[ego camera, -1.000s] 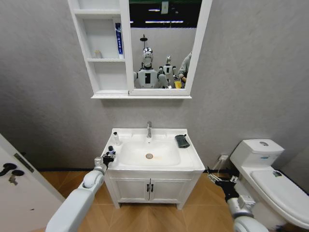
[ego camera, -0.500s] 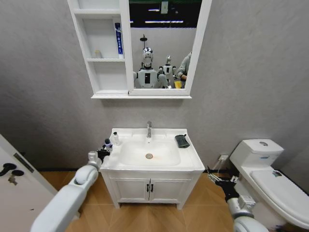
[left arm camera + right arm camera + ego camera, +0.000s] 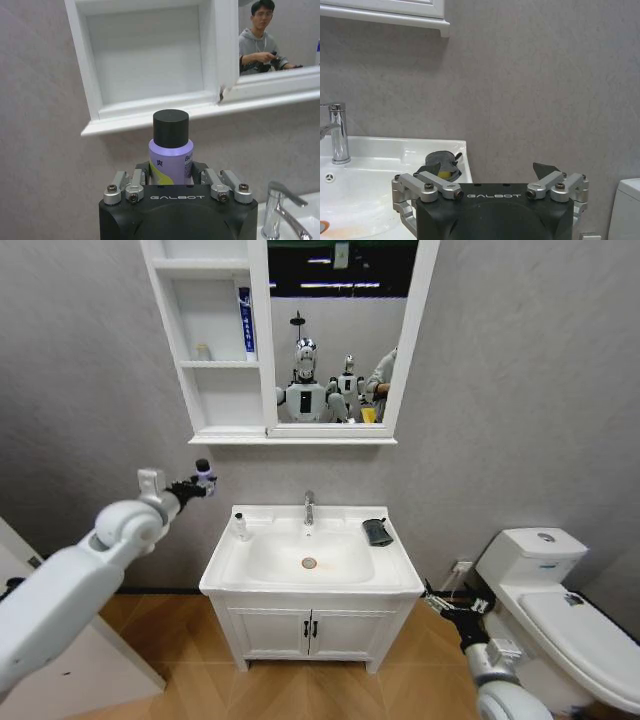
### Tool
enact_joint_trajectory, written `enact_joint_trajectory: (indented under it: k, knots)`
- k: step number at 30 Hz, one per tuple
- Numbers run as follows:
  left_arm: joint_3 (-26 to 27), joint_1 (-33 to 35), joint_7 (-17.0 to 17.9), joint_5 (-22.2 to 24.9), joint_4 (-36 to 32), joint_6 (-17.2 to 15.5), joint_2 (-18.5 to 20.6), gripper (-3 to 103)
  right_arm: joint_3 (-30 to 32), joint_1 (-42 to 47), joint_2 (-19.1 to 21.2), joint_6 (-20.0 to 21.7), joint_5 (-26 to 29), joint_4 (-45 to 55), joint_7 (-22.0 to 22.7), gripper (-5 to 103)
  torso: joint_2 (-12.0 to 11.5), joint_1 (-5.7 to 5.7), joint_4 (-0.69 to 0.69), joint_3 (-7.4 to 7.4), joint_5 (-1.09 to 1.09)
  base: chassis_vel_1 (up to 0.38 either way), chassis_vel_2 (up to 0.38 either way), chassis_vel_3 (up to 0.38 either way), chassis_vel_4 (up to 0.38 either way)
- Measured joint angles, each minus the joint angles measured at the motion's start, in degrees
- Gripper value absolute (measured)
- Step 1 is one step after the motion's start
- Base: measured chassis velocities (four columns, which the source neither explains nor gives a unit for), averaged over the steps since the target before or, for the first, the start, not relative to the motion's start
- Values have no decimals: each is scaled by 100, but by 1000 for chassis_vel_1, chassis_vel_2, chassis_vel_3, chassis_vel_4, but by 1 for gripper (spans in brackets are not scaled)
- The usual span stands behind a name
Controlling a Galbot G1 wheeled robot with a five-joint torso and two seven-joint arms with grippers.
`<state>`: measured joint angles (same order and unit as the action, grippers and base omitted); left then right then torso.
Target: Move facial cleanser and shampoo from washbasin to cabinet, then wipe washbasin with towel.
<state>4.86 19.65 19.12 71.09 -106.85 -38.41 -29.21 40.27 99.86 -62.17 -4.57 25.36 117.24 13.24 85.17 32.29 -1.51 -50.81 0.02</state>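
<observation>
My left gripper (image 3: 195,483) is shut on a purple bottle (image 3: 205,476) with a black cap, held upright in the air left of the washbasin (image 3: 390,575) and just below the cabinet (image 3: 215,390). In the left wrist view the bottle (image 3: 171,150) stands between the fingers, facing the cabinet's lowest open shelf (image 3: 150,102). I cannot tell whether it is the shampoo or the facial cleanser. A small white bottle (image 3: 240,527) stands on the basin's back left corner. The dark towel (image 3: 377,532) lies folded at the back right, towel (image 3: 440,162). My right gripper (image 3: 440,602) hangs open, low and right of the basin, right gripper (image 3: 489,169).
A chrome tap (image 3: 309,508) stands behind the bowl. A blue tube (image 3: 245,323) and a small item (image 3: 203,352) sit on the cabinet's middle shelf. A mirror (image 3: 335,335) adjoins the shelves. A toilet (image 3: 560,610) stands to the right, and a door (image 3: 40,640) is at left.
My left arm has lifted the purple bottle from the basin's left edge up and leftward to just under the cabinet. The right arm has barely moved.
</observation>
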Motion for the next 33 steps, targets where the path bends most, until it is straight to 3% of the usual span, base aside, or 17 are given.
enact_joint_trajectory:
  k: [2,3,4,9,16,18,19,22,30,33]
  knots:
    - [-573,-930,-99,217,515,-199,-6,43,1,11,-6,7,-3,45,0,100,-1,-1,1,-1,-7,0,0,0,0]
    - [-573,-930,-99,217,515,-199,-6,43,1,11,-6,7,-3,45,0,100,-1,-1,1,-1,-7,0,0,0,0]
    - [-830,-1386,-103,349,832,-263,-114,43,6,17,2,7,-3,57,-1,100,0,0,1,-1,-5,0,0,0,0]
    - [-1707,-2640,-180,456,1766,-202,-600,43,45,31,-12,7,-4,91,-2,100,-1,0,0,-1,-1,0,0,0,0]
    - [-2524,-3367,-548,146,2582,-62,-1073,43,84,80,-110,-5,1,107,-2,100,-1,0,-2,-1,-3,0,0,0,0]
    - [-2822,-3709,-863,-97,3237,-27,-1365,43,91,80,-128,-10,9,90,-2,100,-1,0,0,-1,-2,0,0,0,0]
    - [-2822,-3709,-863,-97,3237,-27,-1365,43,91,80,-128,-10,9,90,-2,100,-1,0,0,-1,-2,0,0,0,0]
    - [-3091,-4172,-1376,-511,4155,14,-1823,43,91,19,-84,-10,35,66,-2,100,-1,0,0,-1,-2,0,0,0,0]
    - [-3342,-4637,-1810,-879,5030,160,-2333,43,101,-34,-69,-10,63,-40,-4,100,-1,0,-1,-1,0,0,0,0,0]
    - [-3419,-4781,-2027,-1213,5595,238,-2589,43,95,-63,-59,-15,65,-87,-10,100,-1,0,0,-1,-3,0,0,0,0]
